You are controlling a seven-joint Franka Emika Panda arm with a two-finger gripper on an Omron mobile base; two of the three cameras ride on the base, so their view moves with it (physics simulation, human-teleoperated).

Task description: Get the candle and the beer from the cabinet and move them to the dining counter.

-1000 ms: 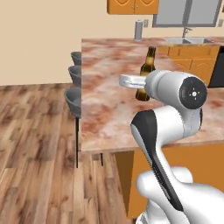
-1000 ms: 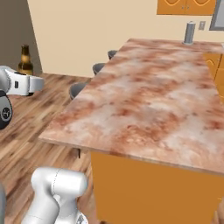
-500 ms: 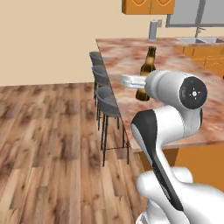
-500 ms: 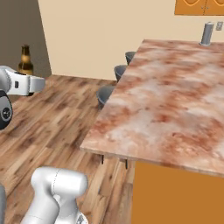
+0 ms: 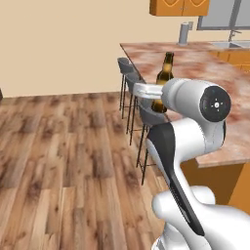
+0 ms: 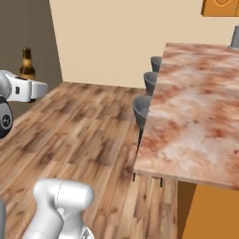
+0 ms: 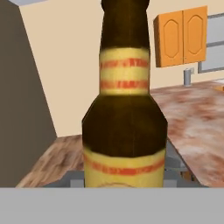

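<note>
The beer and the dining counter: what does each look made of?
The beer: seemingly dark brown glass with a slight sheen, wrapped in tan label bands with red stripes that look like paper.
The dining counter: probably polished stone, judging by its reddish-brown and cream marbling on a flat slab; its orange base looks like painted or stained wood, though that is less sure.

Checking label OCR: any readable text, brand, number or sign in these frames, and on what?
None readable.
Beer bottle: its tan labels carry only red-orange stripes, no letters.
Cabinet doors, counter and grey canister: no lettering visible.
</note>
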